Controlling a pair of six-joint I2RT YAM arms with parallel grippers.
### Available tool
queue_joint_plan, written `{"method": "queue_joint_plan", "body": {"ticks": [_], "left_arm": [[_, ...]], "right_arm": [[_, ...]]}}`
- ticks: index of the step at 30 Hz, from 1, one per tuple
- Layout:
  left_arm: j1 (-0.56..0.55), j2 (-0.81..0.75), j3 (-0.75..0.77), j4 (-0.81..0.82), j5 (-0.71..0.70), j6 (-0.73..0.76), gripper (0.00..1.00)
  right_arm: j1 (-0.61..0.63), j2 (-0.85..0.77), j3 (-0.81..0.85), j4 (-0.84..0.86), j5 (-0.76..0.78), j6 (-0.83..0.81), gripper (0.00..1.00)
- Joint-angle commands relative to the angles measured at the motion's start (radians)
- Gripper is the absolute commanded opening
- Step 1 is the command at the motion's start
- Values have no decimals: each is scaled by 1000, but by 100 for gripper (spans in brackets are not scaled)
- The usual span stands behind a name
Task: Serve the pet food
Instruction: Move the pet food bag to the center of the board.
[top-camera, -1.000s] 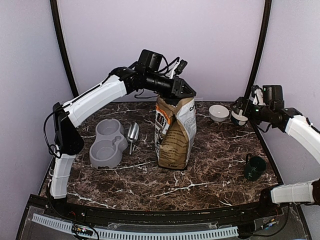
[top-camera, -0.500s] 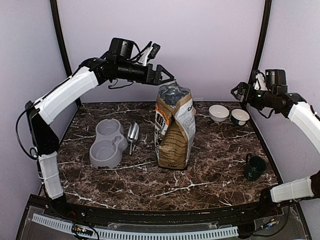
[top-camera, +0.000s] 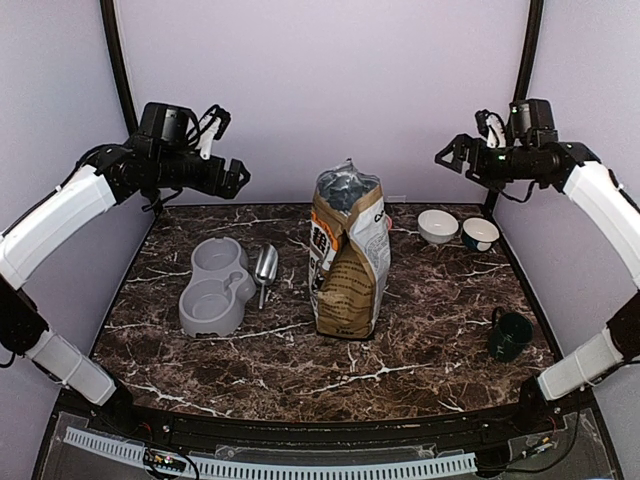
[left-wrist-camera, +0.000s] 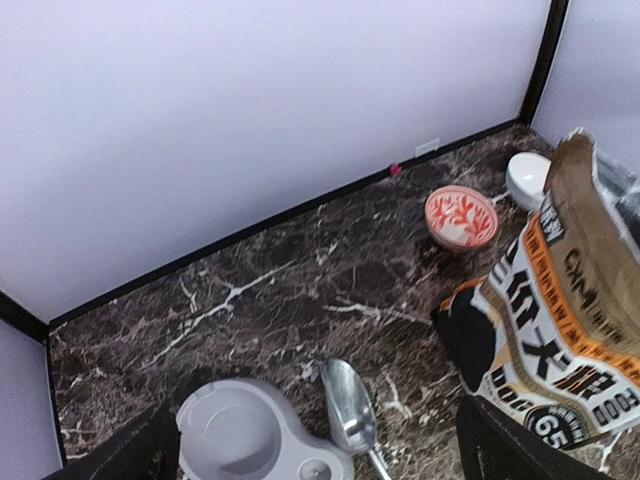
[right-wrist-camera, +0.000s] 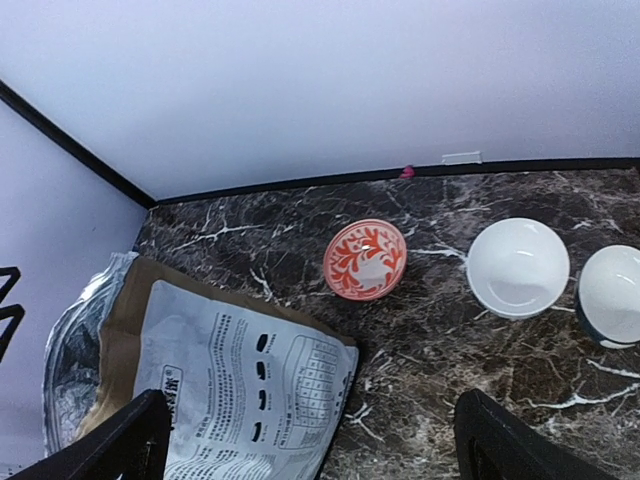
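**A:** How did the grippers stand?

**B:** The left gripper (top-camera: 237, 177) hung high at the back left with its jaws spread wide and nothing between them. The right gripper (top-camera: 447, 158) was the same at the back right, wide and holding nothing.

**A:** What lay below them?

**B:** On the left side of the table (top-camera: 420, 370) sat the grey double bowl (top-camera: 213, 288), with a metal scoop (top-camera: 265, 265) just beside it on its right. On the right side, a white bowl (top-camera: 437, 225) and a dark-sided bowl (top-camera: 480, 233) stood next to each other by the back wall. The right wrist view also showed a red-patterned bowl (right-wrist-camera: 365, 259) behind the bag.

**A:** And the pet food?

**B:** I could not make out any kibble. The printed bag (top-camera: 348, 262) stood upright mid-table with its top open, and its mouth showed only dark. A green mug (top-camera: 510, 336) stood near the right edge, well apart from the bag.
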Motion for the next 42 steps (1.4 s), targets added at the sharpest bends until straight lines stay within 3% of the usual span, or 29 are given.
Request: {"method": "queue_joint_plan", "body": {"ticks": [1, 5, 12, 19, 25, 33, 42], "left_arm": [[-4, -47, -133, 62, -120, 76, 99], [-5, -81, -241, 139, -151, 80, 98], [-4, -82, -289, 151, -222, 116, 97], [-5, -114, -308, 165, -253, 137, 97], [-4, -123, -310, 163, -267, 143, 96], [-5, -133, -317, 166, -281, 153, 96], [-4, -116, -324, 171, -293, 161, 96]], "right_arm": [[89, 69, 126, -92, -30, 8, 100], [164, 125, 185, -115, -59, 38, 100], [309, 295, 373, -204, -18, 52, 98], [377, 445, 551, -348, 81, 49, 87], [390, 446, 507, -374, 141, 54, 64], [391, 408, 463, -348, 135, 51, 2], [353, 323, 459, -388, 227, -9, 0]]}}
